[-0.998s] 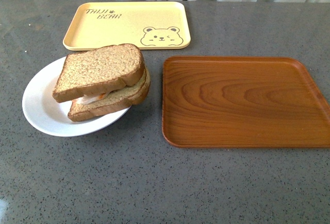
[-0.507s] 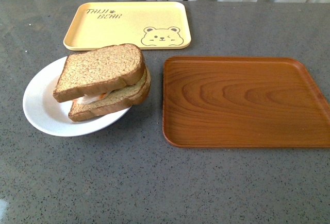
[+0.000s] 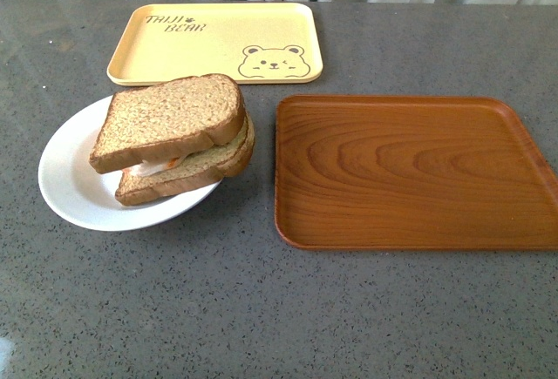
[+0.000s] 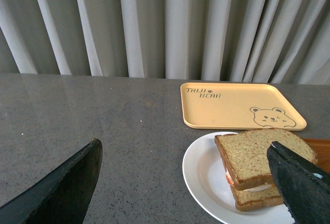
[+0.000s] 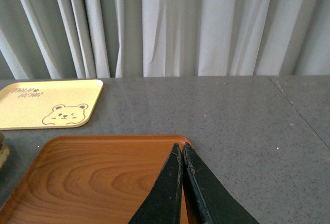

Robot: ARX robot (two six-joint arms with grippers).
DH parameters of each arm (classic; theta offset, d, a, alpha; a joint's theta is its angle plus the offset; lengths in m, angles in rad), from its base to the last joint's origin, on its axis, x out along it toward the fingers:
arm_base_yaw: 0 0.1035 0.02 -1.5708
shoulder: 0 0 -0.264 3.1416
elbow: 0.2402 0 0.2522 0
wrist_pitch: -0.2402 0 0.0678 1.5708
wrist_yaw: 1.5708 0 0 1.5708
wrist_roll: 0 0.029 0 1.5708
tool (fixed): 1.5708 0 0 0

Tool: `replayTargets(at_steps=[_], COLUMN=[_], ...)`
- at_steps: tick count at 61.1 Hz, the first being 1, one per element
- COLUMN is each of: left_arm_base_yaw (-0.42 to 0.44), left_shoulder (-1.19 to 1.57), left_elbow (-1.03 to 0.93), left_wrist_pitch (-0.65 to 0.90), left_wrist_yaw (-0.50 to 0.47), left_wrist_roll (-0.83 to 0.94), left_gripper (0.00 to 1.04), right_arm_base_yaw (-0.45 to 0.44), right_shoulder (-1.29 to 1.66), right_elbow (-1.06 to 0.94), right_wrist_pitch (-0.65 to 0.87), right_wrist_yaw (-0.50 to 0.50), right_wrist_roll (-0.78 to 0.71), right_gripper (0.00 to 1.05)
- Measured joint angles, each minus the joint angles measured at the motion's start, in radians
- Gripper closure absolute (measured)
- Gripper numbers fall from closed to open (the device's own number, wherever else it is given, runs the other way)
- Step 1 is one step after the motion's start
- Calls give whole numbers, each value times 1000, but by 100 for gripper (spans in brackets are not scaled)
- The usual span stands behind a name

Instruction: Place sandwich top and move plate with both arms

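Left fingers (image 4: 77, 183): spread wide, holding nothing, hanging above the surface (image 3: 261, 309) on the plate's outer side.
Right fingers (image 5: 172, 193): pressed together tip to tip, nothing between them, poised over the wood tray (image 3: 410, 170).
Top slice (image 3: 166, 118): it's on! It sits on the lower slice (image 3: 187, 174), slightly skewed, with pale filling peeking out between them.
Plate (image 3: 70, 179): on the surface, left of the wood tray and just in front of the yellow tray (image 3: 218, 39). The sandwich sits toward the wood tray's side and hangs over the rim there.
Step in hand: by my read the stacking is done, so it's the two-arm plate move.
How to do it well: the right fingers must part first. Each pair should take bare rim on opposite sides. The left side has plenty of white showing, while the right side is crowded by bread, so pick a gap clear of the overhang. Lift both sides together and keep the plate level, or that loose top slides off.
Count: two pairs of fingers, one plate, two slices, two trays.
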Motion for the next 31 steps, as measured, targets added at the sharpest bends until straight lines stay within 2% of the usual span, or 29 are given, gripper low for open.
replayTargets(at_steps=[31], left_arm_base_yaw=[0], left_shoulder=[0], left_elbow=[0], left_wrist_pitch=[0], left_wrist_yaw=[0], left_wrist_roll=[0], left_gripper=[9], right_arm_base_yaw=[0], right_shoulder=[-183], right_elbow=[0], right_wrist_pitch=[-180], right_wrist_yaw=[0], right_wrist_roll=[0], right_gripper=[103])
